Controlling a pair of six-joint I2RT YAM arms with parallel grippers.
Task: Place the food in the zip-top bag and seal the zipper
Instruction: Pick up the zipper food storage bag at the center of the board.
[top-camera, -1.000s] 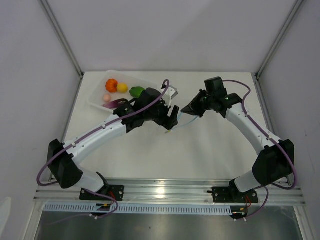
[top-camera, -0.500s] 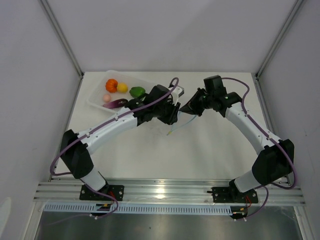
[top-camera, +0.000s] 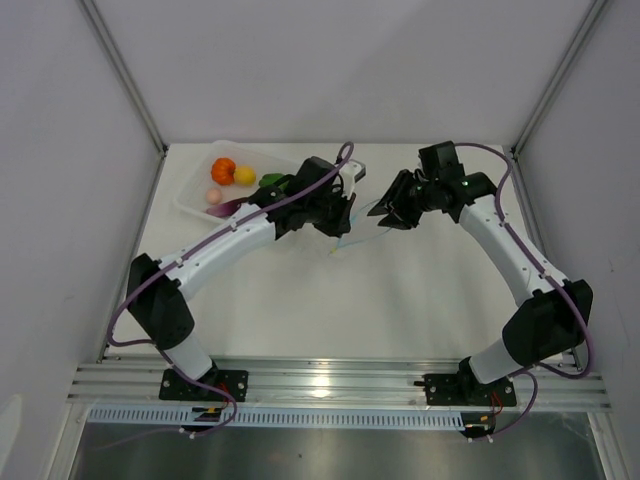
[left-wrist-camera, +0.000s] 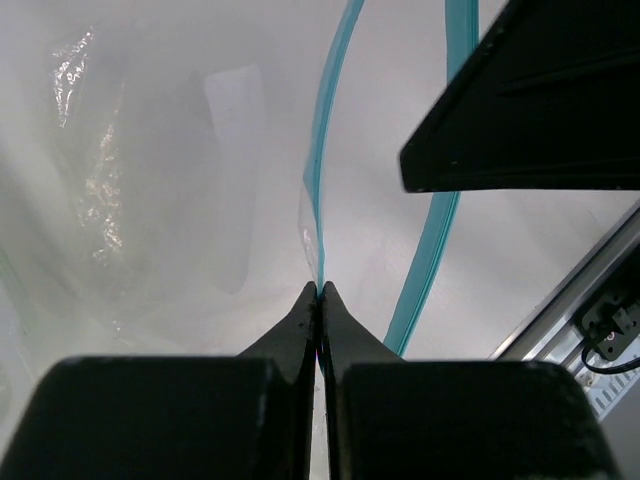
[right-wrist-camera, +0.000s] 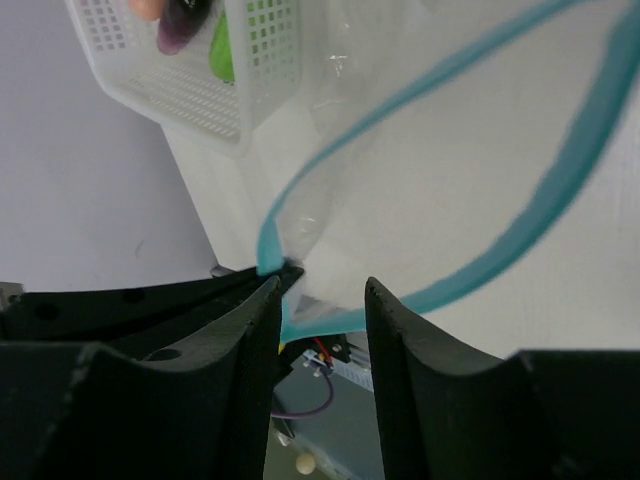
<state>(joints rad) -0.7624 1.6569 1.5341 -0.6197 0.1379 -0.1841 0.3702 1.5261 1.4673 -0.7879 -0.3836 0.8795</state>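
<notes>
Since a second ago, left tool (left-wrist-camera: 320, 290) is sitting farther back. At far left, food (top-camera: 223, 171) is lying in tray (top-camera: 195, 178). Mid-tabletop (top-camera: 400, 300), left tool is pinching bag (left-wrist-camera: 150, 200) at zipper (left-wrist-camera: 325, 150); right tool (right-wrist-camera: 322, 290) is hanging spread just beside.

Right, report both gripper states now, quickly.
Left gripper: closed, pinching the zip-top bag at its zipper edge.
Right gripper: open, fingers apart at the bag's mouth, gripping nothing.
</notes>
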